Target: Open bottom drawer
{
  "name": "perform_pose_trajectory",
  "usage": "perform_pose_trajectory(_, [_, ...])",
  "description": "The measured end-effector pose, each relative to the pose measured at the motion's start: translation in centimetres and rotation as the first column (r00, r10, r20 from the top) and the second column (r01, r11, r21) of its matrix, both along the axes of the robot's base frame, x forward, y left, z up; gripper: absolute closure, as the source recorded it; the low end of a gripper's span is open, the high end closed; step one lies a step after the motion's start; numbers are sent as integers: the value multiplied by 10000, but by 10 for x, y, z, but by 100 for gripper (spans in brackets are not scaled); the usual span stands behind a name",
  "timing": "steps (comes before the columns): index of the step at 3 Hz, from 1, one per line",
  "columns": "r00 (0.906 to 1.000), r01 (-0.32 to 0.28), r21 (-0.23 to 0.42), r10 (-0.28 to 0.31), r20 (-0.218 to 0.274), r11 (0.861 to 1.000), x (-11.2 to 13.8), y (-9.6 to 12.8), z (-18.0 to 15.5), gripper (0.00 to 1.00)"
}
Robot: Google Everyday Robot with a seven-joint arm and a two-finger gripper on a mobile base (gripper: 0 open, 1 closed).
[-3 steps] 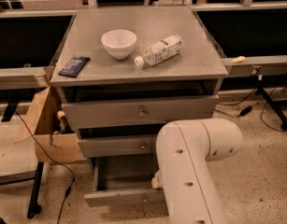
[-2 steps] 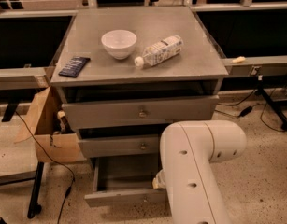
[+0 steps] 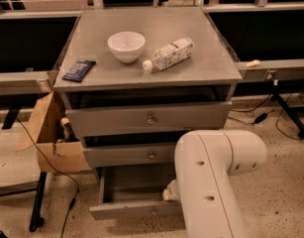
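Note:
The bottom drawer (image 3: 126,209) of the grey cabinet is pulled out, showing its shallow grey box; its front faces down-left and its knob is faintly visible. The two drawers above, the top drawer (image 3: 150,119) and the middle drawer (image 3: 151,155), each show a small brass knob. My white arm (image 3: 211,182) reaches down in front of the cabinet's right side. My gripper (image 3: 170,192) is just right of the bottom drawer's middle, mostly hidden behind the arm.
On the cabinet top (image 3: 211,68) lie a white bowl (image 3: 126,45), a plastic bottle on its side (image 3: 169,54) and a dark packet (image 3: 79,70). An open cardboard box (image 3: 47,133) stands to the left. Cables and stand legs (image 3: 40,202) lie on the speckled floor.
The arm has shifted slightly to the right. The bottom drawer stays pulled out as before.

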State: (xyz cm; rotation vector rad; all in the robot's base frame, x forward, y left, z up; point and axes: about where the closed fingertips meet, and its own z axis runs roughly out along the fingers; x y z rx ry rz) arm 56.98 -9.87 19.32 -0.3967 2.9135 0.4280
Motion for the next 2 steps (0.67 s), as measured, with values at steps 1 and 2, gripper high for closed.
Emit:
perform_pose_trajectory(1, [9998,129,89,-131,164,9999,1,-4,-2,100])
perform_pose_trajectory(2, [9997,145,115,-147,219,9998,2,-4,1,100])
